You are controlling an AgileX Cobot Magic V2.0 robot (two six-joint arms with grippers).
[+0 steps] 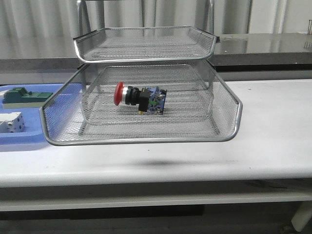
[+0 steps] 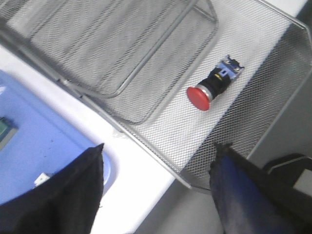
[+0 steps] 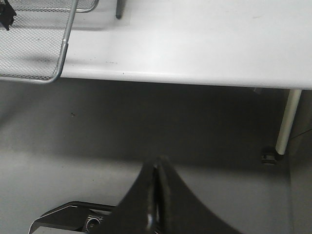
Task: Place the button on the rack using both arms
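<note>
Button lies inside rack beside blue tray; left claw wide, right claw closed empty.

No readable writing anywhere.

From where I stood, the button, the rack and the blue tray with its parts carried no lettering, numbers or brand marks I could make out.

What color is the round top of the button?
Red. The button lies on its side in the rack; the left wrist view shows it best.
</note>
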